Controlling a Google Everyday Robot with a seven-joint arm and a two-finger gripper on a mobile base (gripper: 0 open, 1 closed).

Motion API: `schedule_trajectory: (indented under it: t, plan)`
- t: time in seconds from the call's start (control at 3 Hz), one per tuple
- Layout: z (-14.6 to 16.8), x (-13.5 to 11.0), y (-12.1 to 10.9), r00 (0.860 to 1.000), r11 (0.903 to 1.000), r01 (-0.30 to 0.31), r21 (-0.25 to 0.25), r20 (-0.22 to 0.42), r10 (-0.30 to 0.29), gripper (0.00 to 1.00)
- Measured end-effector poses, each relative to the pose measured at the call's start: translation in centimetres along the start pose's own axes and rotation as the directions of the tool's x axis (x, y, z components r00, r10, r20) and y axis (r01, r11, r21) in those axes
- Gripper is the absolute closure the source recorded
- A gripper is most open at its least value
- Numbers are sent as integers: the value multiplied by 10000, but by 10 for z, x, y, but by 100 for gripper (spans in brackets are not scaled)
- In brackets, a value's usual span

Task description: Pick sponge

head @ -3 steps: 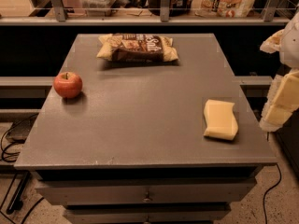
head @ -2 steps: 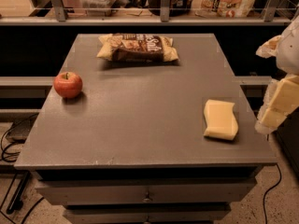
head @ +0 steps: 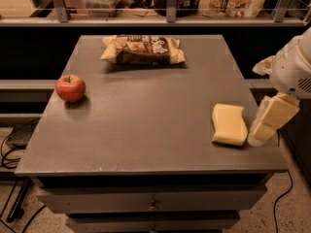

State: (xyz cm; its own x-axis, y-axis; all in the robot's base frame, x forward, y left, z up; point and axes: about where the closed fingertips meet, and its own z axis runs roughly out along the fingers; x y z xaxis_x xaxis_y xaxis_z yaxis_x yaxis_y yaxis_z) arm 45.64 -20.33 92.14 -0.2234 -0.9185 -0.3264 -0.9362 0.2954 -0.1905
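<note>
Tool (head: 263, 130) has edged in just beside the sponge (head: 229, 124), open and empty. Sponge runs front-to-back; apple (head: 71, 88) and chip bag (head: 143, 49) sit well apart.

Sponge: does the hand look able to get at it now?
Probably yes. The hand hangs just right of the sponge at the right edge of the table, with nothing between them; the apple and bag lie far off.

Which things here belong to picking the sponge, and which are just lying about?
Job: sponge, by the table's right edge; gripper, just right of the sponge.
Lying about: apple, left side; chip bag, far end.
</note>
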Motion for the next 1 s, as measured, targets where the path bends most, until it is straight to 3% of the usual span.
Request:
schedule_trajectory:
  t: [1.0]
  plan:
    - [87, 19, -11, 9926, 9897, -1158, -847, 261, 1184, 2]
